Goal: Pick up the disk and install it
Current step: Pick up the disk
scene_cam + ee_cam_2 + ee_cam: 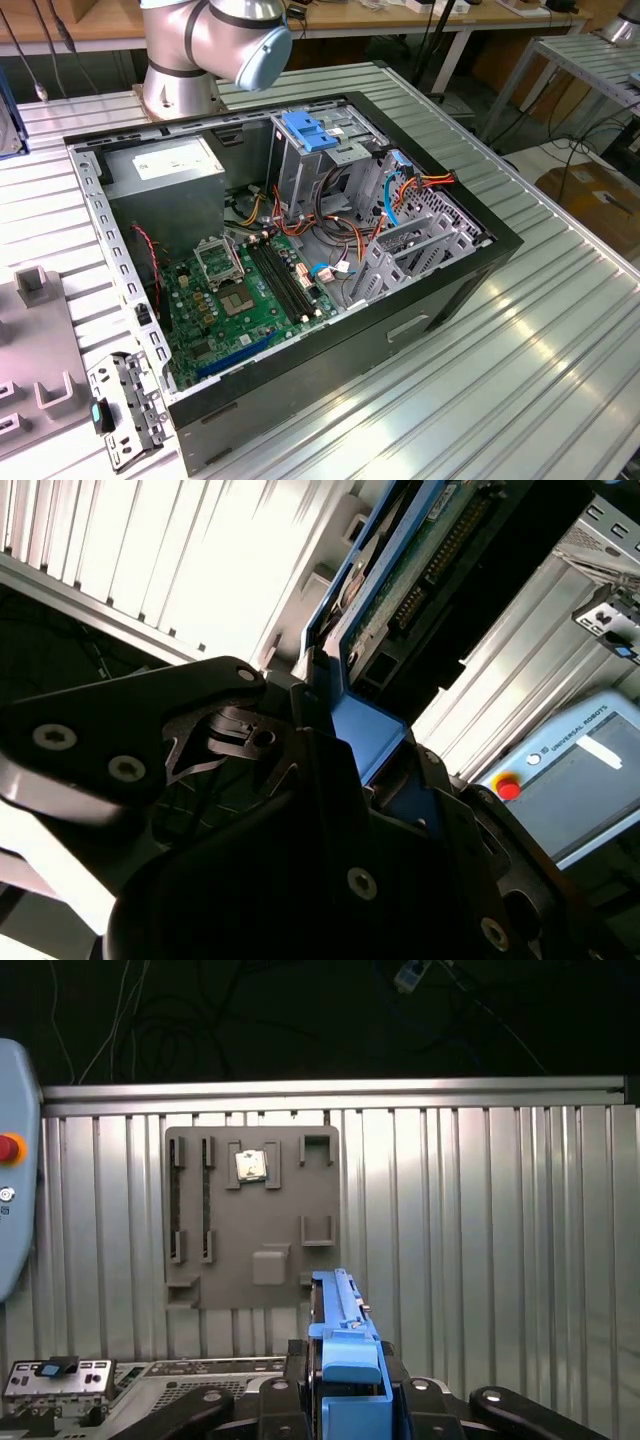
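Observation:
The disk (pixel 345 1345) is a flat drive in a bright blue carrier frame, seen edge-on in the first wrist view. My gripper (pixel 345 1395) is shut on it, with a black finger (pixel 295 1380) pressed against each side of the blue frame. In the second wrist view the disk (pixel 415 575) shows its green circuit board and dark body. Its blue handle end sits inside my gripper (pixel 345 735). The disk hangs in the air above the ribbed metal table (pixel 480 1230).
The open computer case (pixel 420 330) lies on the table with motherboard (pixel 240 290), silver drive cage (pixel 300 175) with a blue latch, and a labelled grey box (pixel 165 165). A grey fixture plate (pixel 250 1220), a teach pendant (pixel 570 770) and the arm's base (pixel 185 60) stand nearby.

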You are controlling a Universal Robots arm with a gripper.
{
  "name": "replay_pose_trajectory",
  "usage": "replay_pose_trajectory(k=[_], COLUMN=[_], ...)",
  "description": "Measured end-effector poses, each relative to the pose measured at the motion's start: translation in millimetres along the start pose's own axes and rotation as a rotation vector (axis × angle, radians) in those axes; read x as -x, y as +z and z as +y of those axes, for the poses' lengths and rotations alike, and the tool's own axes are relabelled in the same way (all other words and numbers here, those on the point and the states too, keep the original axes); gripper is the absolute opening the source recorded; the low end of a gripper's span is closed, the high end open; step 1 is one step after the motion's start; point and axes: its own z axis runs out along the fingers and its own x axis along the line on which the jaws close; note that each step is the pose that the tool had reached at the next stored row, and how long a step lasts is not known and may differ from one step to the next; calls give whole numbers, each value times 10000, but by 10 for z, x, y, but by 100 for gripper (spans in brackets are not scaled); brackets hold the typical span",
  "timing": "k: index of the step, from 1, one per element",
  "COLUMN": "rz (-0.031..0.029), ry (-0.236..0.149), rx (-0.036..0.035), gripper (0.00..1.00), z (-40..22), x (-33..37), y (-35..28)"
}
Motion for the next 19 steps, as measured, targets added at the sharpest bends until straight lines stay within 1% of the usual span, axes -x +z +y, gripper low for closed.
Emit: replay_pose_trajectory(k=[8, 9, 12, 16, 19], rz=[0, 0, 0, -1, 1], ry=[0, 0, 0, 1, 2], rx=[0, 0, 0, 4, 10], gripper=[37, 37, 37, 37, 37], z=[-14, -21, -37, -115, -219], x=[-130, -167, -211, -228, -227], y=[-3, -3, -4, -5, -7])
